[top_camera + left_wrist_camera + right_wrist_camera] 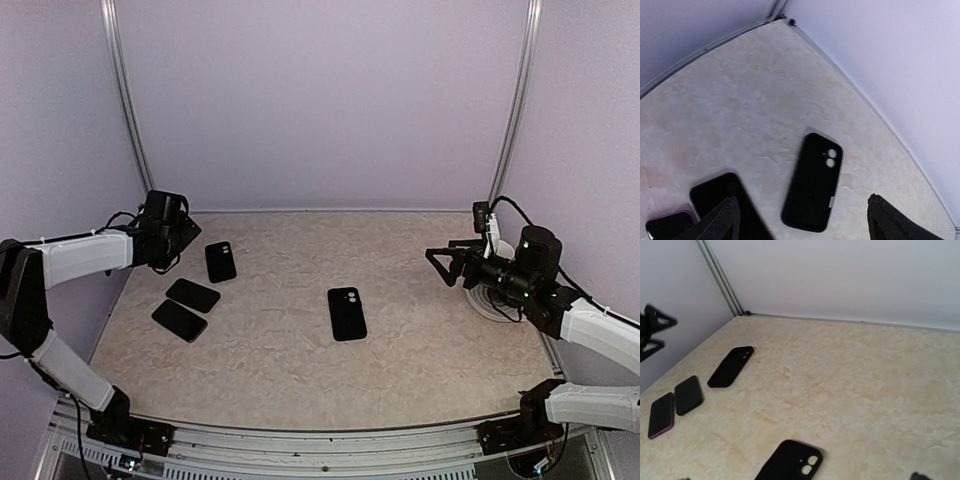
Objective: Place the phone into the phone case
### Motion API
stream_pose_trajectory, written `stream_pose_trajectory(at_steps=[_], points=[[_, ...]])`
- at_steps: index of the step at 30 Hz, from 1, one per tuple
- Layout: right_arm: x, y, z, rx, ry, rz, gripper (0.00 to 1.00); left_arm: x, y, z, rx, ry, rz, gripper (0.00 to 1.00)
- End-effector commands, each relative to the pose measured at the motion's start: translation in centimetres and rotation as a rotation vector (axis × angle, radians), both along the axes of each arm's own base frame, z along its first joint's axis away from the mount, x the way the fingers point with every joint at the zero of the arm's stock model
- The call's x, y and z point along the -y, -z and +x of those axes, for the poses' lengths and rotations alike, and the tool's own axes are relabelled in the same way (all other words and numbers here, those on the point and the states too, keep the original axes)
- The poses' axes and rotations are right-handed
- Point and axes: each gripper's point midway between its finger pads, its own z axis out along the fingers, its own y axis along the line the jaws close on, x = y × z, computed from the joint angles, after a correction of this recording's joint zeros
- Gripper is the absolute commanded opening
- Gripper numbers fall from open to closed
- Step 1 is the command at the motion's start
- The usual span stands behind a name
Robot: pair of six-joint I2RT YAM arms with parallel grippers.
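A black phone case [221, 262] [812, 182] with two round camera holes lies flat at the table's left. My left gripper [175, 235] [802, 225] hovers above it, open wide, with nothing between its fingers. Nearer the front lie a plain black slab [193, 295] [725, 197] and a phone [179, 320] [667, 225] with a pinkish edge. A second black piece with camera holes [347, 313] [790, 462] lies mid-table; I cannot tell whether it is a phone or a case. My right gripper [445, 262] [800, 479] is open at the right, well off the table top.
Pale walls close in the table at the back and on both sides, with metal posts [125, 110] in the corners. A coil of white cable [492, 300] lies under the right arm. The marbled table top [420, 340] shows bare between the middle piece and the right arm.
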Motion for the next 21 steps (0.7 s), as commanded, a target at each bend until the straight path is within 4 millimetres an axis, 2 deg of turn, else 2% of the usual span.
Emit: stream_pose_trajectory(at_steps=[1,4,6,9,13,21], points=[[-0.7,-2.1,0.0,0.069,-0.026,0.006,0.95,-4.9,3.6,-2.4,-0.141,-0.151,0.077,0.90],[-0.5,-2.1,0.0,0.073,-0.017,0.010,0.95,-7.3,7.4,-2.6,-0.261,-0.173,0.038,0.91],[-0.5,-2.1,0.0,0.074,-0.012,0.011,0.95,-7.6,9.5,-2.4,-0.314,-0.156,0.040,0.91],[-0.5,-2.2,0.1,0.072,-0.011,0.010,0.95,-7.8,11.1,-2.4,-0.350,-0.156,0.072,0.91],[-0.7,-2.7,0.3,0.076,-0.022,0.002,0.95,-8.2,12.0,-1.8,-0.367,-0.146,0.084,0.92],[-0.7,-3.0,0.6,0.075,-0.010,-0.011,0.95,-7.0,16.1,-1.8,-0.463,-0.063,0.068,0.90]])
